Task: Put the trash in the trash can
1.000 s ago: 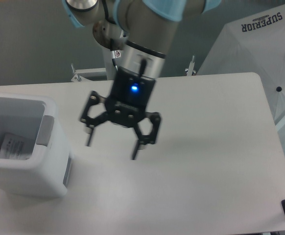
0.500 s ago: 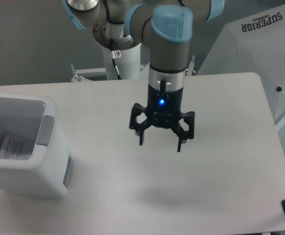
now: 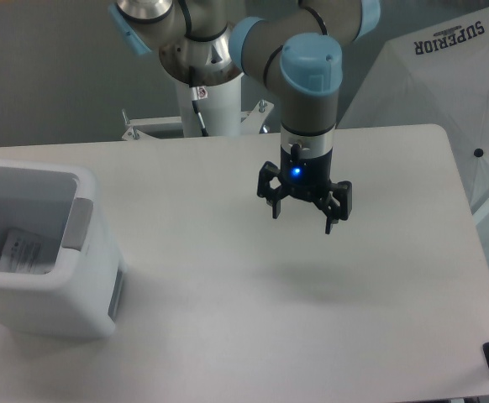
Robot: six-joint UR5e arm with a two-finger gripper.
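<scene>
Hovering over the bare middle of the tabletop [image 3: 228,327], your gripper [image 3: 302,222] has its fingers apart and empty. The trash can [image 3: 47,252] sits at the left with a labelled item inside; no other trash shows. Check before descending, and lift clear of the rim.

Place: a robotics lab or test room.
Evidence: a UR arm [image 3: 310,75] mounted behind a plain white table [image 3: 379,277]; grey wall; white photo umbrella [image 3: 446,75] right of the gripper [image 3: 303,214].
</scene>
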